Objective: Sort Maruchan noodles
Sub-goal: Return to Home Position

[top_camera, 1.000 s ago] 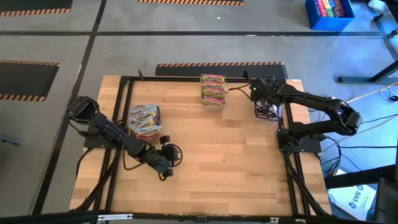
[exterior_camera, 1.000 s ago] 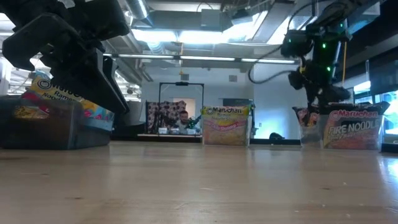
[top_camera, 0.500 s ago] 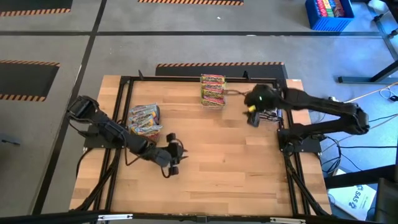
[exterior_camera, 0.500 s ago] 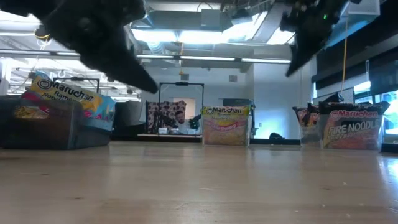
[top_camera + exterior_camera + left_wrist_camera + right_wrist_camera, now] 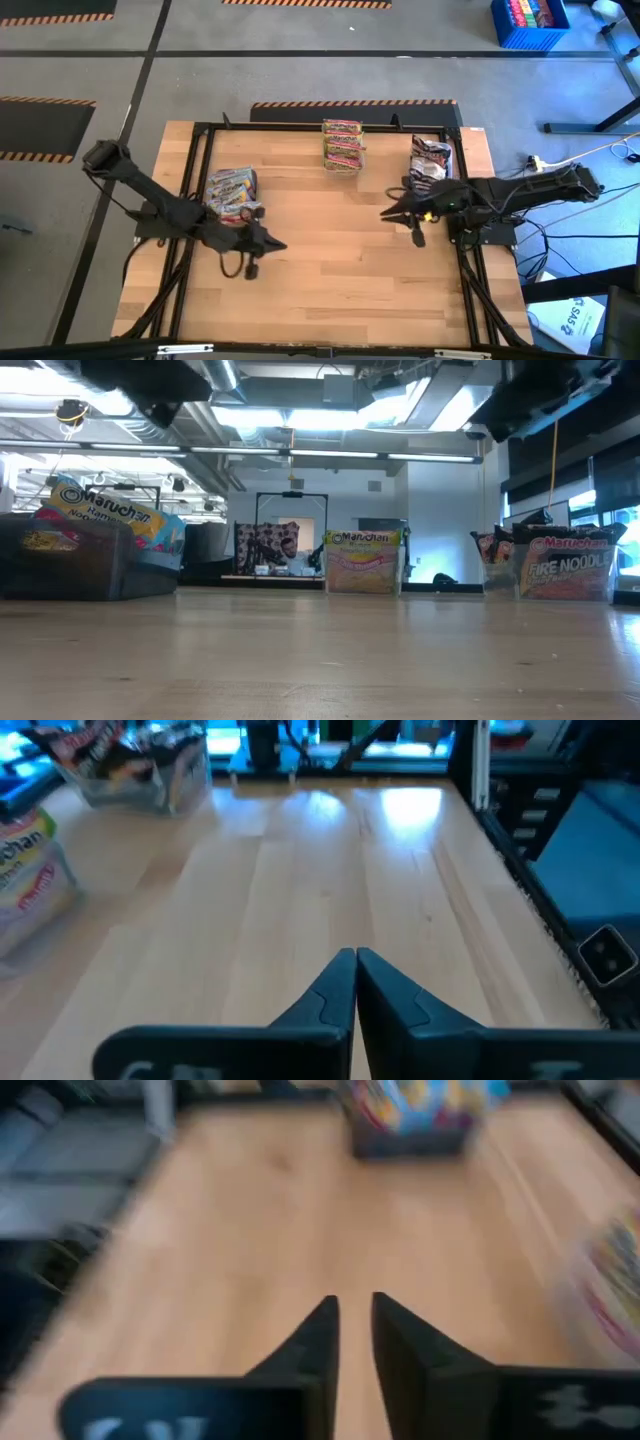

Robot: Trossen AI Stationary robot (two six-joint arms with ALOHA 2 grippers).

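The Maruchan noodles (image 5: 362,563) lie sorted in three piles across the upper part of the high view: left pile (image 5: 232,193), centre pile (image 5: 342,145), right pile (image 5: 431,160). Below them, over bare counter (image 5: 330,280), the left gripper (image 5: 275,245) has its fingers pressed together and empty. The right gripper (image 5: 388,212) shows a narrow gap, also empty. The two point toward each other, clear of every pile.

A wooden table (image 5: 340,260) carries a dark bin (image 5: 60,565) and two clear tubs (image 5: 566,595). A blue crate (image 5: 528,22) stands on the floor (image 5: 300,80) beyond.
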